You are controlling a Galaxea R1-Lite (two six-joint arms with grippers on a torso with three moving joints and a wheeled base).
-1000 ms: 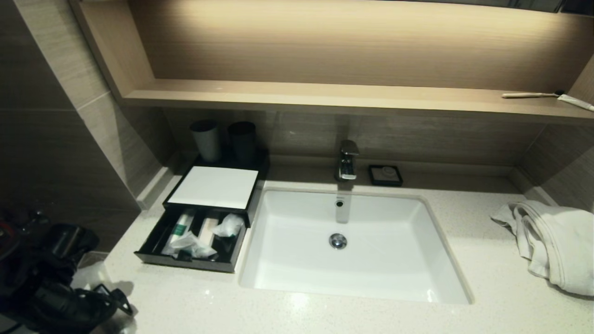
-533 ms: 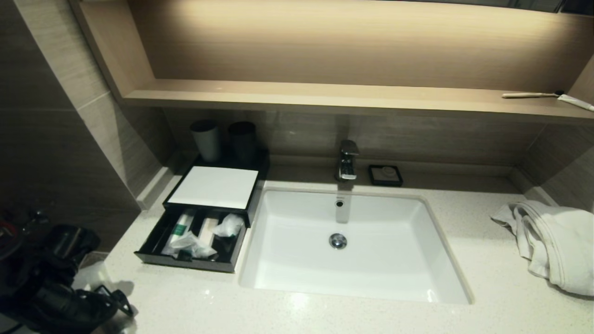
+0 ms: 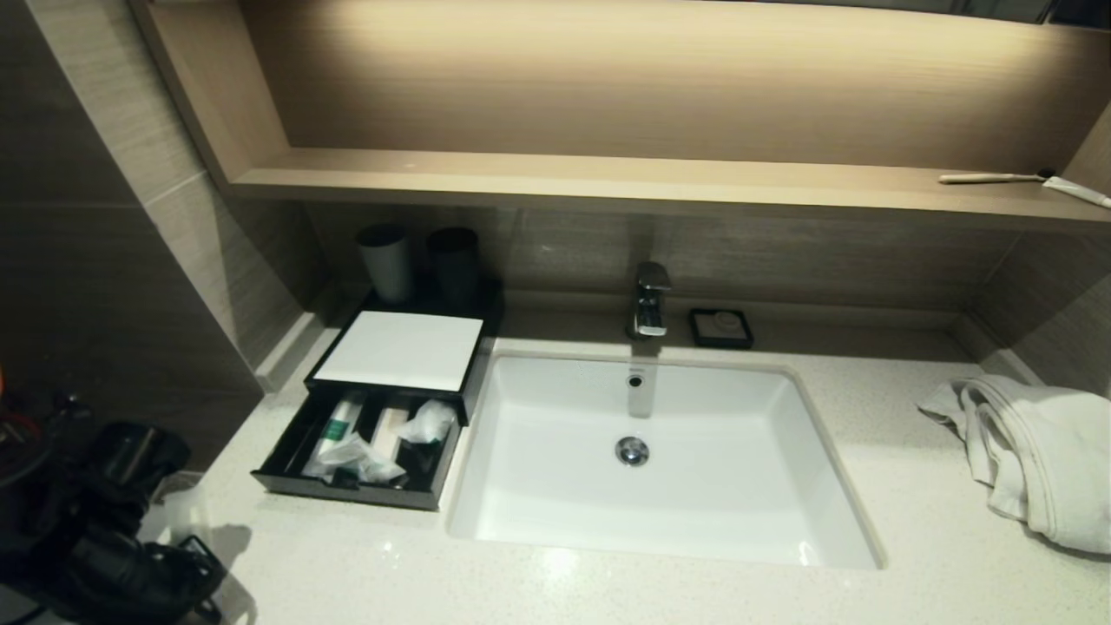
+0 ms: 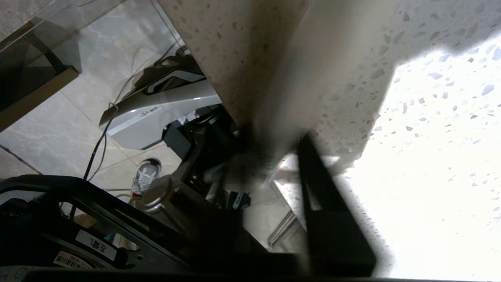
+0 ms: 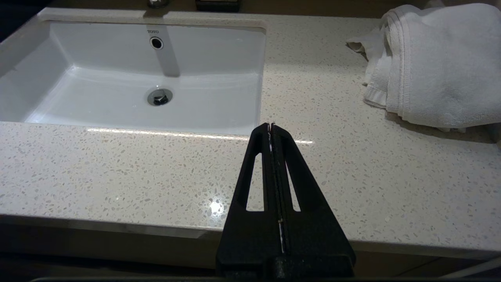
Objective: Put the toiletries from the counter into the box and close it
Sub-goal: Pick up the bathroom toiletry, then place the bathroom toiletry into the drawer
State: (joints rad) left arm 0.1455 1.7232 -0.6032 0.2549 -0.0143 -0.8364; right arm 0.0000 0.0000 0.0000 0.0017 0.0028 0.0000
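Note:
The black box (image 3: 364,495) stands on the counter left of the sink. Its drawer is pulled open toward me under a white top (image 3: 401,349). In the drawer lie a white tube with a green label (image 3: 335,429) and crumpled clear packets (image 3: 358,460). My left gripper (image 3: 201,566) hangs low at the counter's front left corner, short of the box, and looks open and empty; in the left wrist view (image 4: 266,172) it is over the counter edge with the floor below. My right gripper (image 5: 271,126) is shut and empty above the counter's front edge, right of the sink.
The white sink (image 3: 512,521) fills the middle, with a tap (image 3: 651,299) and a black soap dish (image 3: 720,327) behind it. Two dark cups (image 3: 386,260) stand behind the box. A white towel (image 3: 1041,451) lies at the right. A toothbrush (image 3: 989,178) and a tube (image 3: 1076,191) lie on the shelf.
My left arm has drawn slightly down and to the left, its gripper sinking toward the lower edge of the head view. The box and its contents have not moved.

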